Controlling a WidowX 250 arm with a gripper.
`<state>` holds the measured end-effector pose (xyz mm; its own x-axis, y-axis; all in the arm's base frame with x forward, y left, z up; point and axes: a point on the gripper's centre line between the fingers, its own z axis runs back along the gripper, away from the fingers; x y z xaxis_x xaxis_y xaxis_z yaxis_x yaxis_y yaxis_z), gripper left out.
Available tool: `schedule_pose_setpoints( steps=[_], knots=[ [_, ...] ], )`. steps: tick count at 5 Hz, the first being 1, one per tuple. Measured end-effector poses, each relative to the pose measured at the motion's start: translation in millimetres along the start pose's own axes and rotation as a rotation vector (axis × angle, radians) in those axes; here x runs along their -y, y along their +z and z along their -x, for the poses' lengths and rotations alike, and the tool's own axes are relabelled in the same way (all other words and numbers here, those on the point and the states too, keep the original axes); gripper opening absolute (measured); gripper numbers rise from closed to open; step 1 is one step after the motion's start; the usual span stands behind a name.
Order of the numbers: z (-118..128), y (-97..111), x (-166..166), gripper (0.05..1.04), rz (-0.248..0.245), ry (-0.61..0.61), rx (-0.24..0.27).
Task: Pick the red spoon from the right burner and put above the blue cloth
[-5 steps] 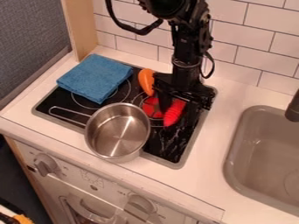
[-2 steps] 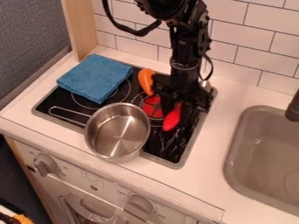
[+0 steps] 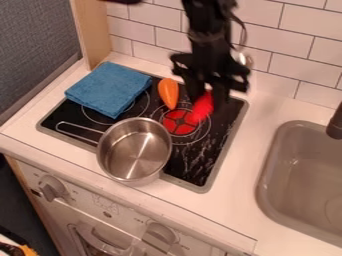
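"As the listing starts with the spoon, how does it look?"

"Spoon, one, two-toned: vivid red elongated part, blurred, slanting down to the left; silvery, rounded part at the upper right, partly behind the black two-finger gripper (image 3: 208,100). The middle is hidden. Red spoon (image 3: 202,107)."

"Its place, and the fingers?"

"Held over the back right of the right burner (image 3: 179,123), a red disc with dark cross lines and pale rings. Fingers: closed in on the spoon, pinching it."

"And the cloth?"

"Blue cloth (image 3: 107,89), folded, soft; lies across the back left of the black glass stovetop (image 3: 197,165), well apart from the spoon."

"Remaining stock?"

"Item: orange, tapered, smooth toy (image 3: 168,93), between cloth and gripper, narrow end toward the burner. Item: round stainless-steel pot (image 3: 133,150), at the stovetop's front, long handle pointing left. Item: grey, rounded-corner sink (image 3: 294,170), right of the stovetop."
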<state>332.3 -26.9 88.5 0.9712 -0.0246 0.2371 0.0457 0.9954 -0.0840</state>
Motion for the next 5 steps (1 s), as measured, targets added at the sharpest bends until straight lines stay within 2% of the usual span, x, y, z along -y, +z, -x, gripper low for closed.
schedule_pose_setpoints(
  steps=[1,3,5],
  knots=[
    [16.2,12.2,-47.7,0.430,-0.027,0.079,0.011],
    [39.2,13.4,-129.6,0.429,-0.145,0.127,-0.039],
    [23.8,-1.3,-162.2,0.429,-0.202,0.128,-0.087]
  ],
)
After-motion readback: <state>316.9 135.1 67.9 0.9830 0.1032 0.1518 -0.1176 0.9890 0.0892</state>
